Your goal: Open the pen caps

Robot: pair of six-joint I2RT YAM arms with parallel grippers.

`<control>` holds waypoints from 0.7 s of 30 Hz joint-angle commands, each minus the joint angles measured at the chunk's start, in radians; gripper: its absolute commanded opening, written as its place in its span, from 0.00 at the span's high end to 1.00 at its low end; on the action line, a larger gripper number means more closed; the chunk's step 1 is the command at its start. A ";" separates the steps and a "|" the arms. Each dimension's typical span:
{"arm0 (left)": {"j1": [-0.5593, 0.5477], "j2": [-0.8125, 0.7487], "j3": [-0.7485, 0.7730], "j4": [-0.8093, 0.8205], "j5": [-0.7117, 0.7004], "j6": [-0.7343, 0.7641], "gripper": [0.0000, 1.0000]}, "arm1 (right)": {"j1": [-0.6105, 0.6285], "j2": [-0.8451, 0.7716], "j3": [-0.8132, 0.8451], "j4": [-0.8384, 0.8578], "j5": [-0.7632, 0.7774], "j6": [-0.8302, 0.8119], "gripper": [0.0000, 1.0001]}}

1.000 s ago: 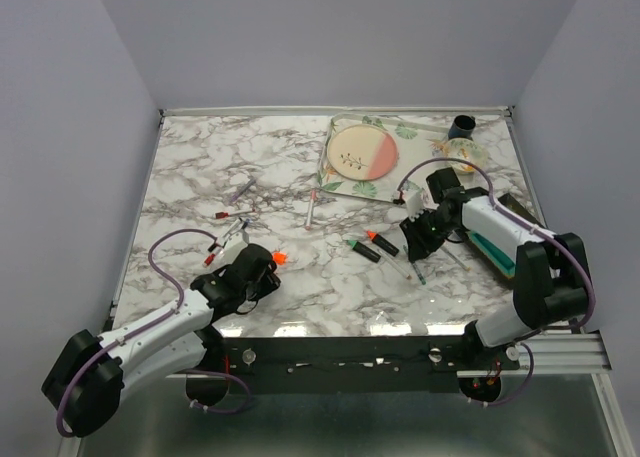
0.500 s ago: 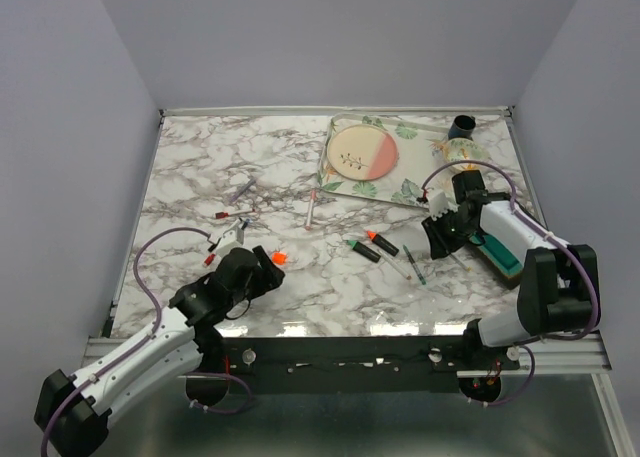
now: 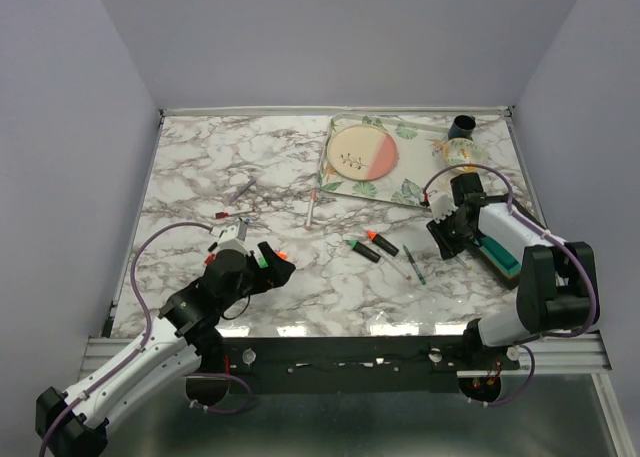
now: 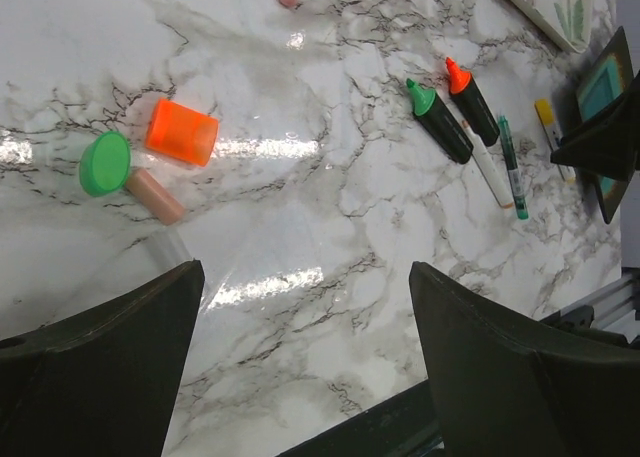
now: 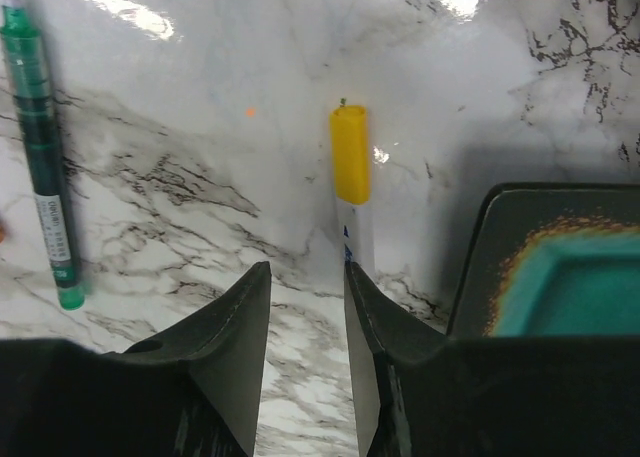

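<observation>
Marble table [image 3: 200, 167] seen from above. At the near left, the left pincer [image 3: 272, 264] raised over the surface, jaws spread wide, an orange cap [image 3: 284, 255] just by its tips. Toward the middle, two black highlighters [image 3: 365, 250] side by side, one green-tipped, one orange-tipped, and two thin pens [image 3: 415, 269] just to their right. Farther right, the right pincer [image 3: 445, 239] low beside a black tray [image 3: 497, 255] with a teal floor. At the back, a leaf-printed tray [image 3: 400, 192] carrying a round plate [image 3: 362, 152].
</observation>
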 commanded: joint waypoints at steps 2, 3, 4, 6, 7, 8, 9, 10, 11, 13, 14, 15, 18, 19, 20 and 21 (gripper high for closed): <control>-0.001 0.005 -0.012 0.120 0.064 0.057 0.02 | -0.012 0.057 -0.009 0.038 0.084 -0.023 0.58; -0.001 0.007 -0.012 0.132 0.065 0.058 0.01 | -0.014 0.064 -0.008 0.035 0.084 -0.023 0.58; 0.000 0.010 -0.010 0.143 0.070 0.060 0.01 | -0.012 0.068 -0.006 0.035 0.079 -0.023 0.59; -0.001 0.025 -0.008 0.183 0.078 0.057 0.01 | -0.014 0.071 -0.008 0.032 0.078 -0.023 0.60; 0.000 0.034 -0.008 0.197 0.087 0.052 0.01 | -0.014 0.070 -0.008 0.033 0.076 -0.023 0.60; -0.001 0.051 -0.008 0.226 0.093 0.051 0.01 | -0.015 0.068 -0.006 0.035 0.076 -0.023 0.60; -0.001 0.064 -0.007 0.237 0.096 0.049 0.01 | -0.015 0.062 -0.006 0.033 0.076 -0.023 0.60; 0.000 0.073 -0.005 0.246 0.101 0.047 0.01 | -0.018 0.056 -0.005 0.030 0.063 -0.025 0.60; -0.001 0.093 -0.004 0.264 0.108 0.044 0.01 | -0.020 0.048 -0.003 0.029 0.053 -0.025 0.60; -0.001 0.107 -0.004 0.275 0.113 0.043 0.01 | -0.021 0.001 -0.001 0.027 0.020 -0.029 0.60; -0.001 0.116 -0.004 0.283 0.116 0.041 0.01 | -0.021 -0.017 -0.001 0.027 0.009 -0.029 0.60; -0.001 0.116 -0.005 0.286 0.115 0.040 0.01 | -0.020 -0.031 0.000 0.032 0.003 -0.029 0.60; -0.001 0.119 -0.010 0.297 0.118 0.034 0.01 | -0.024 -0.059 0.002 0.043 0.012 -0.026 0.60; -0.001 0.119 -0.012 0.298 0.115 0.034 0.01 | -0.029 -0.061 0.000 0.043 0.013 -0.028 0.59; -0.001 0.120 -0.012 0.298 0.116 0.032 0.01 | -0.030 -0.061 -0.001 0.044 0.013 -0.028 0.59; 0.000 0.122 -0.013 0.300 0.116 0.032 0.01 | -0.033 -0.059 -0.003 0.049 0.018 -0.026 0.59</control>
